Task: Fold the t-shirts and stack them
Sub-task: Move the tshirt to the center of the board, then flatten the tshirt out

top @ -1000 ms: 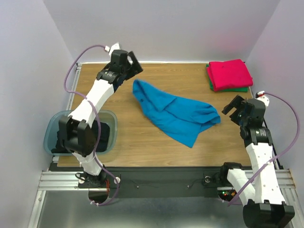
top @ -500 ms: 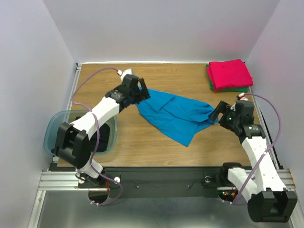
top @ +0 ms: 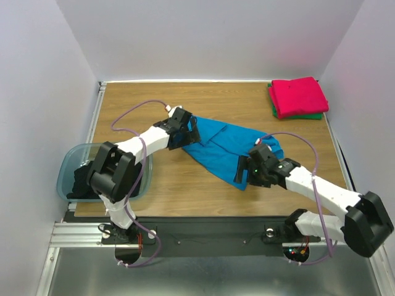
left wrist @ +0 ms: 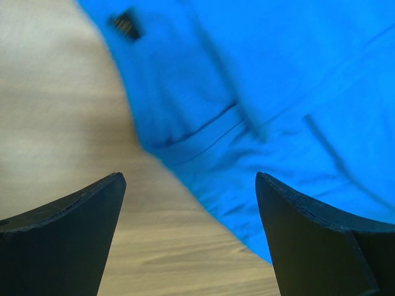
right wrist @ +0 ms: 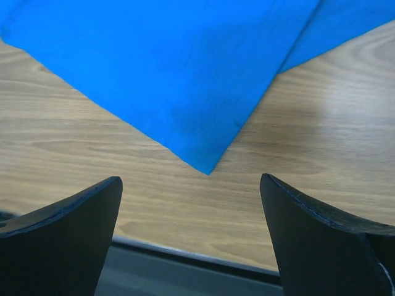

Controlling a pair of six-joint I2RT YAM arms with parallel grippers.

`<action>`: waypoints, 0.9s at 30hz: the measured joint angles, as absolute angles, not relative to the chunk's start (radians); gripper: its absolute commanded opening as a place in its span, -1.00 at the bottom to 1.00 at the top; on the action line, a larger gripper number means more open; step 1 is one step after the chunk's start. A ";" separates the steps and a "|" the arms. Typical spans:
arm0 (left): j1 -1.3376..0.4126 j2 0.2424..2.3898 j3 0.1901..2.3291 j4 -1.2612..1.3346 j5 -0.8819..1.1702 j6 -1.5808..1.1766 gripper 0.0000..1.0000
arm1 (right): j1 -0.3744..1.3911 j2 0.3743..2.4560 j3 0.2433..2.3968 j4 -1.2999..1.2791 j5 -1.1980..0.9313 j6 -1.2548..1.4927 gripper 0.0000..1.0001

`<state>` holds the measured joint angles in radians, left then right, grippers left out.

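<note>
Across the middle of the wooden table (top: 185, 191) lies the bright blue t-shirt (top: 225, 145), rumpled and partly doubled over, its long axis running from the far left toward the near right, with one pointed corner aimed at the near edge. Its only marking is a small dark tag (left wrist: 123, 24) near the collar end, seen in the left wrist view, too blurred to read. The left gripper (top: 185, 132) hangs over the shirt's left end, fingers spread wide and holding nothing, a stitched hem crossing the gap between them. The right gripper (top: 247, 174) is likewise spread and holding nothing, poised over the pointed near corner, which sits midway between its fingers in the right wrist view. At the far right corner of the table, the red-pink t-shirt (top: 299, 97) rests folded on top of the folded green t-shirt (top: 311, 116). The black t-shirt (top: 79, 184) lies bunched inside the translucent bin (top: 65, 166) at the left edge.
</note>
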<state>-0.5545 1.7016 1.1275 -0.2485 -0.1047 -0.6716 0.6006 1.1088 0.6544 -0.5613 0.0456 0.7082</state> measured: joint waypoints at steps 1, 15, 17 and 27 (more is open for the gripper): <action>-0.554 1.717 1.153 -0.254 -0.101 -0.664 0.97 | 0.631 1.131 0.654 -0.557 0.063 0.728 0.90; -0.644 1.961 1.603 -0.273 -0.060 -0.390 0.97 | 0.796 1.351 0.680 -0.535 0.218 0.933 -0.01; -0.650 2.024 1.688 -0.295 -0.062 -0.340 0.97 | 0.797 1.354 0.680 -0.542 0.244 0.952 -0.16; -0.681 2.407 2.181 -0.398 -0.135 -0.155 0.97 | 0.799 1.314 0.639 -0.540 0.323 1.013 -0.99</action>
<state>-0.6807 2.4065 2.1811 -0.3985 -0.1352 -0.1551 0.7990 1.3144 0.6388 -0.5396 0.3229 1.0134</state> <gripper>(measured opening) 0.985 0.026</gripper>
